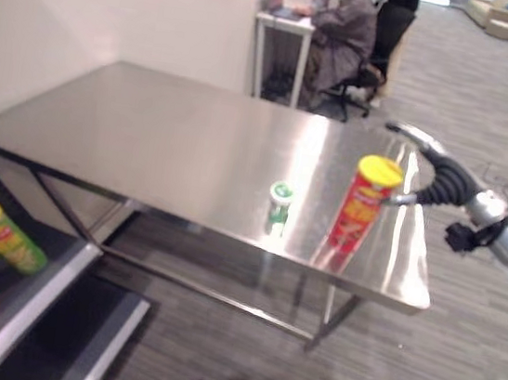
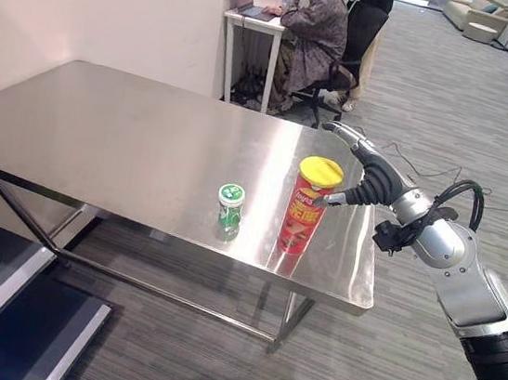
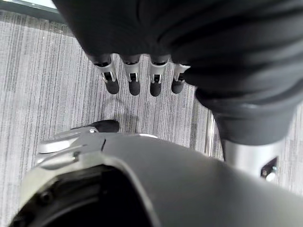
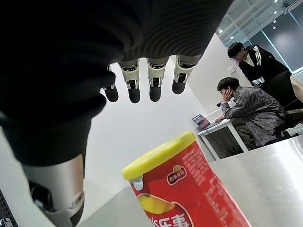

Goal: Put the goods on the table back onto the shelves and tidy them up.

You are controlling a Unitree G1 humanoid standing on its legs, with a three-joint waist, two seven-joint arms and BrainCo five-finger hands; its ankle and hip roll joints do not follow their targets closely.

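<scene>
Red can [image 2: 304, 206] with yellow lid is standing near table [image 2: 102, 133] front edge, small green cup [image 2: 229, 207] just beside. Right hand [image 2: 369, 172] is hovering wide open to the right of it; should wrap mid-body squarely, avoiding tipping. Left hand [image 3: 142, 75] is hanging relaxed.

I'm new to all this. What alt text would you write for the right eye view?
The robot's right hand, fingers straight, reaches beside a red can with a yellow lid standing on a steel table. A small green-lidded cup stands nearby; two people are at a desk behind.
</scene>
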